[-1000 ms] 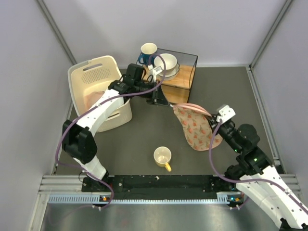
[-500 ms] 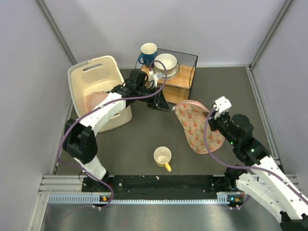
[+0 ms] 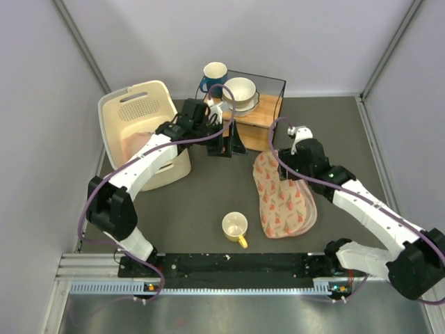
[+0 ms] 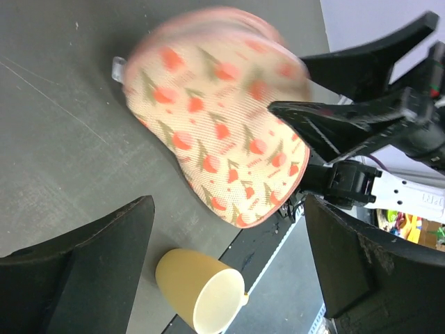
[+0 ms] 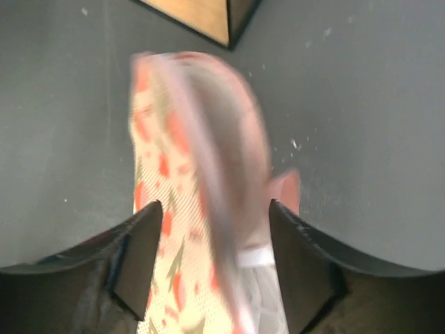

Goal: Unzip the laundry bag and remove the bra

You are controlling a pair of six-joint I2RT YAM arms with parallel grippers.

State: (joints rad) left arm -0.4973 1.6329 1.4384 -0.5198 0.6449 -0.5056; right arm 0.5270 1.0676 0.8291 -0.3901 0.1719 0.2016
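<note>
Left pincer (image 3: pixel 231 145) wide open, empty, just beside box (image 3: pixel 261 120). Mug (image 3: pixel 235 227) on table (image 3: pixel 201 188). Bag (image 3: pixel 281 197) coming down onto table, right of mug. Right pincer (image 5: pixel 214 205) open, fingers astride bag's blurred far end.

**Even light, blurred wrist views**

We see soft, even overhead light in the top view, with faint shadows on the table (image 3: pixel 208 191). In both wrist views the laundry bag (image 4: pixel 222 125) is smeared by motion blur.
</note>
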